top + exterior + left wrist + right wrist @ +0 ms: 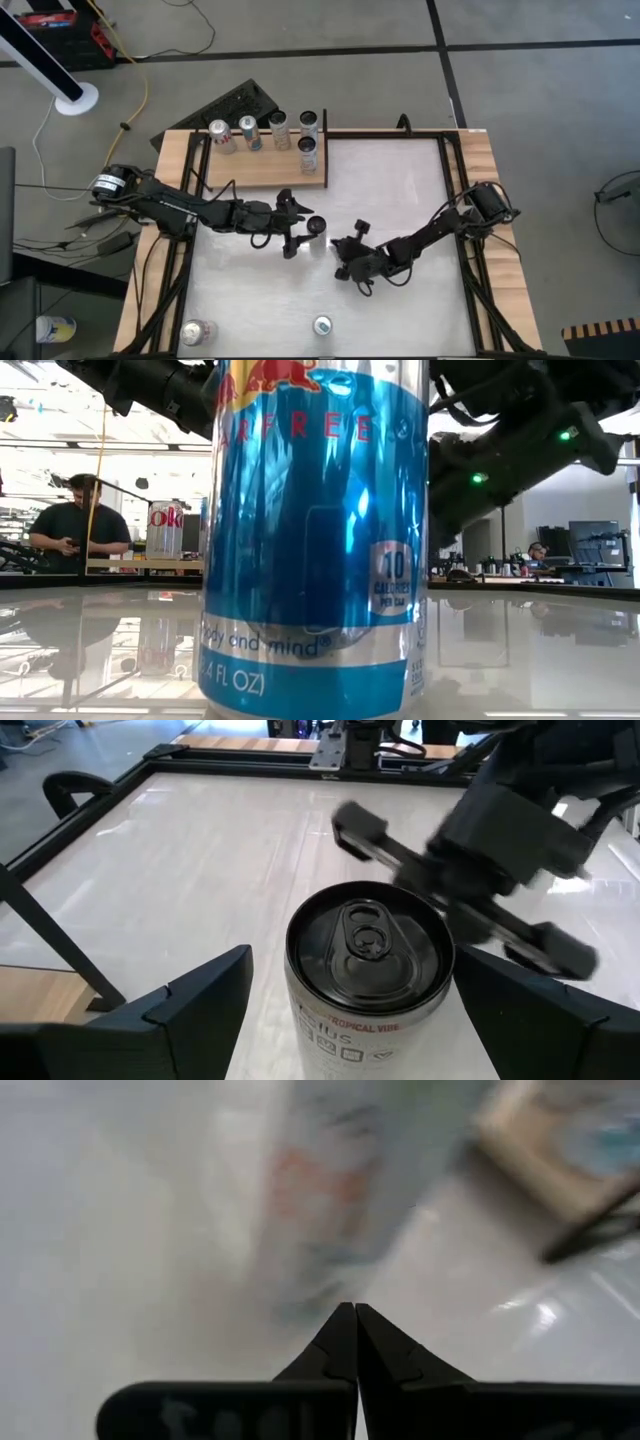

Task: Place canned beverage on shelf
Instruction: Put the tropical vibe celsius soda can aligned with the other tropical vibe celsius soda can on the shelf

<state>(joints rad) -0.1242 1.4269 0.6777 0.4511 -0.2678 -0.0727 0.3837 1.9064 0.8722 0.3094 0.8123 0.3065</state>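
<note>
Just off the shelf's (265, 168) front edge, toward the table's middle, a black-topped can (317, 224) stands upright on the white tabletop (400, 180). The left gripper (303, 234) has its jaws spread wide to either side of this can; in the left wrist view the can (368, 970) sits between the two dark fingers (190, 1005) with a gap on each side, so nothing is clamped. The right gripper (342, 258) hangs a little farther from the shelf than the can, near it but apart, its jaws pressed together on nothing. On the shelf stand five more cans (270, 132), four in a row along the far edge and one nearer the front corner. Well away from the shelf, by the table's near edge, are two further cans (322, 325), both upright.
</note>
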